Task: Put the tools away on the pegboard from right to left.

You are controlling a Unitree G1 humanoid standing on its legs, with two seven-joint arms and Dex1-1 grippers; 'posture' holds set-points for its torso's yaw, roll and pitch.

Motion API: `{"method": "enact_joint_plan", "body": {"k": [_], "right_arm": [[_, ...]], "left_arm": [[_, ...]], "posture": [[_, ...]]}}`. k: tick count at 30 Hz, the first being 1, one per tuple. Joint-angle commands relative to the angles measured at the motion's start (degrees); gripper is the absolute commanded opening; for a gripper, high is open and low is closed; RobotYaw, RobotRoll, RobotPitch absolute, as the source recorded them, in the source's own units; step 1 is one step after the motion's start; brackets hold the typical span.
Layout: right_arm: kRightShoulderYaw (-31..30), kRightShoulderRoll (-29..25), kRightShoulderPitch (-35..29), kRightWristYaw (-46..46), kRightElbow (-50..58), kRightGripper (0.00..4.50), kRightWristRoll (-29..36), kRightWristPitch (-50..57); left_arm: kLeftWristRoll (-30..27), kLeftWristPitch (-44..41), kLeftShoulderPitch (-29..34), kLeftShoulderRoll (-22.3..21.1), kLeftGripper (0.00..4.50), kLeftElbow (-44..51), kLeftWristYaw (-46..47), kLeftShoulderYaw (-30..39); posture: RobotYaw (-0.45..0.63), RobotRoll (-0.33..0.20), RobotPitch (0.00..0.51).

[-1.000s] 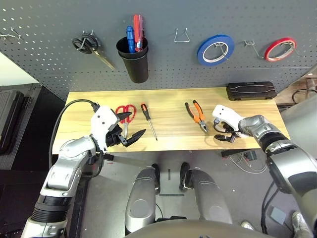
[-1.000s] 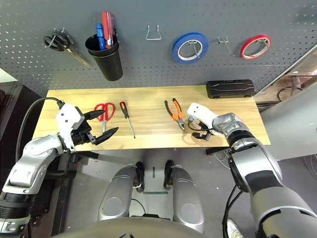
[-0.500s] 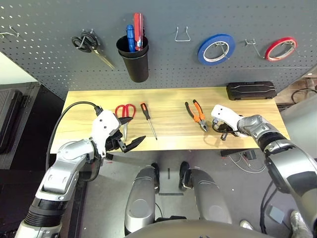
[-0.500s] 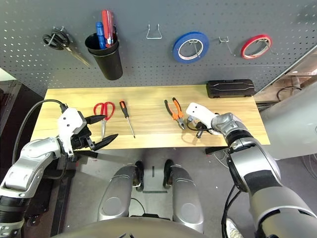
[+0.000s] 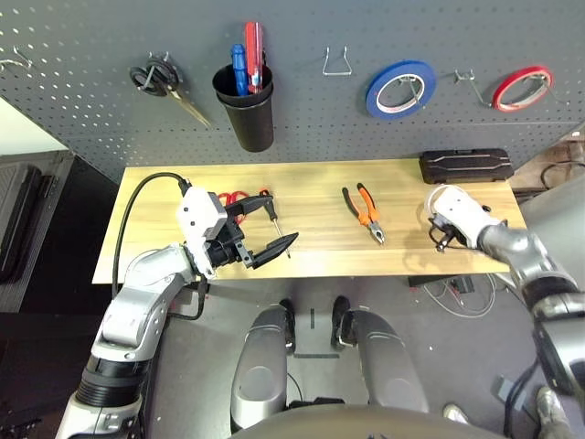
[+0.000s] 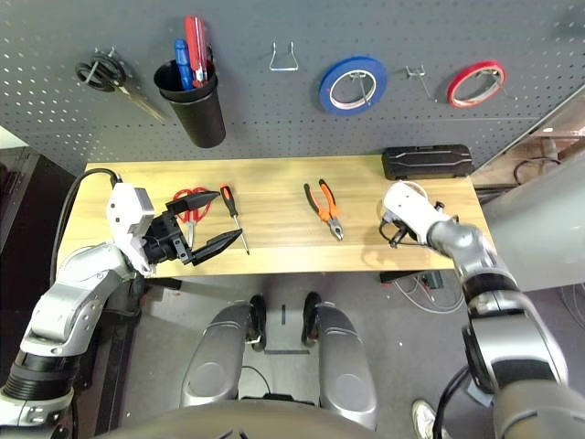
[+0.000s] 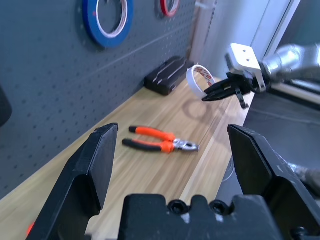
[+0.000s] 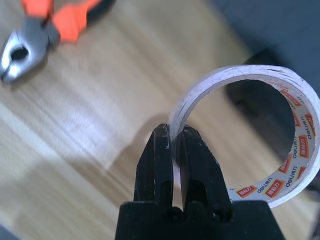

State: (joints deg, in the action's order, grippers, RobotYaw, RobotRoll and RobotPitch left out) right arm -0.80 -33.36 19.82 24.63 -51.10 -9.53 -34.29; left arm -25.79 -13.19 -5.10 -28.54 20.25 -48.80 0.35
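Note:
My right gripper (image 8: 172, 150) is shut on the rim of the white tape roll (image 8: 306, 145) and holds it just above the table's right end (image 7: 198, 80). The orange-and-black pliers (image 5: 363, 212) lie on the wood left of it. My left gripper (image 5: 274, 222) hangs open over the table's front left, above the screwdriver (image 5: 269, 203) and the red scissors (image 5: 233, 196), which it partly hides. The dark pegboard (image 5: 91, 73) rises behind the table, with an empty wire hook (image 5: 335, 64) and another bare hook (image 5: 466, 84) between the blue and red tapes.
On the pegboard hang black-handled scissors (image 5: 164, 84), a black cup of pens (image 5: 245, 110), a blue tape roll (image 5: 399, 89) and a red tape roll (image 5: 521, 87). A black case (image 5: 464, 166) lies at the table's back right.
My right gripper shut on the white tape roll and carried it up and to the right. My left arm swung right, over the scissors and screwdriver.

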Motion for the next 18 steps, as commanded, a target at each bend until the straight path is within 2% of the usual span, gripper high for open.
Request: {"method": "enact_joint_plan", "body": {"k": [1, 8, 18], "right_arm": [[1.8, -0.2, -4.1, -5.0, 3.6, 0.03, 0.6, -8.0], [4.3, 0.5, -5.0, -13.1, 6.5, 0.03, 0.9, -14.4], [3.6, 0.0, 4.1, -18.7, 3.0, 0.03, -2.8, -19.7]], "left_arm": [[-0.4, 2.4, -0.3, 1.0, 4.5, 1.2, -1.0, -1.3], [1.5, 6.8, -4.9, 2.3, 4.5, -0.7, 0.1, -1.0], [3.4, 9.3, -7.5, 3.1, 4.5, -2.5, -0.3, -4.5]], "posture": [[0.15, 0.0, 0.203], [0.13, 0.0, 0.164], [0.11, 0.0, 0.128]]}}
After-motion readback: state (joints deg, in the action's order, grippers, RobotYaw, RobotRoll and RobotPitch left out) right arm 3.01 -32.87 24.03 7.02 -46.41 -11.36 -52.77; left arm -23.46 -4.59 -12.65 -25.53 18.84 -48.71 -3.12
